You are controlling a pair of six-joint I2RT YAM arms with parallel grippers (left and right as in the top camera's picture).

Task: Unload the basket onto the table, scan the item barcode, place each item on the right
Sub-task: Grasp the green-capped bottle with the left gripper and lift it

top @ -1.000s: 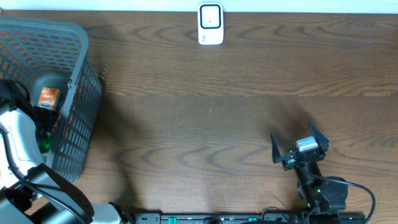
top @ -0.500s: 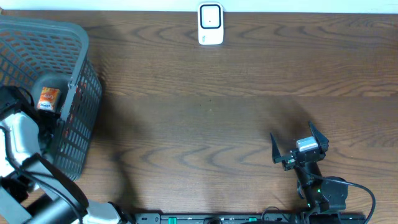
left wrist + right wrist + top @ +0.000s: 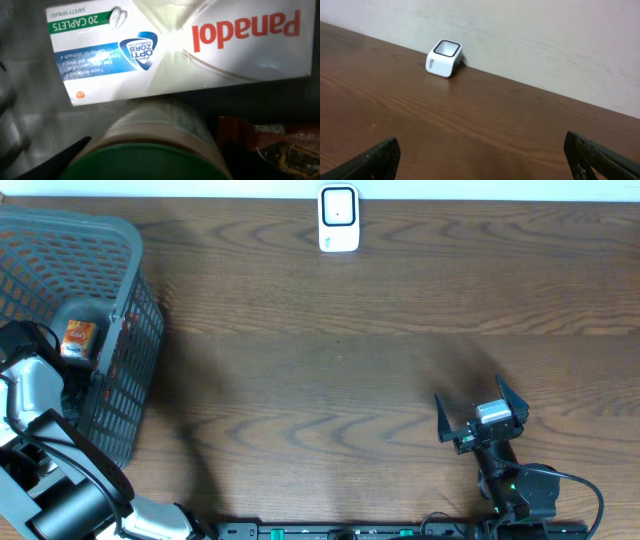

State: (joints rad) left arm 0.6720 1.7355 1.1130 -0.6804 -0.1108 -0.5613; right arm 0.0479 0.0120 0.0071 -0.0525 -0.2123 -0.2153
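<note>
The green-lidded jar [image 3: 155, 135], seen in the left basket [image 3: 130, 310] beside the Panadol box [image 3: 175, 45], is judged rigid, light and slippery, best taken across its body by the left pincer [image 3: 155, 162], which is closing, while the right pincer [image 3: 468, 390] is held open.

The basket [image 3: 125, 320] has tall mesh walls, so the only way in is from the top. Inside the basket it is crowded. A white Panadol box [image 3: 180, 45] lies there, with a green-lidded jar [image 3: 150, 155] just beside it and an orange packet [image 3: 272, 142] next to the jar. The left arm [image 3: 30, 395] fills the basket's near side. Right of the basket, the table [image 3: 320, 380] is wide bare wood. Only the scanner [image 3: 338, 218] at the back edge and the right gripper [image 3: 468, 390], well away, stand there.
</note>
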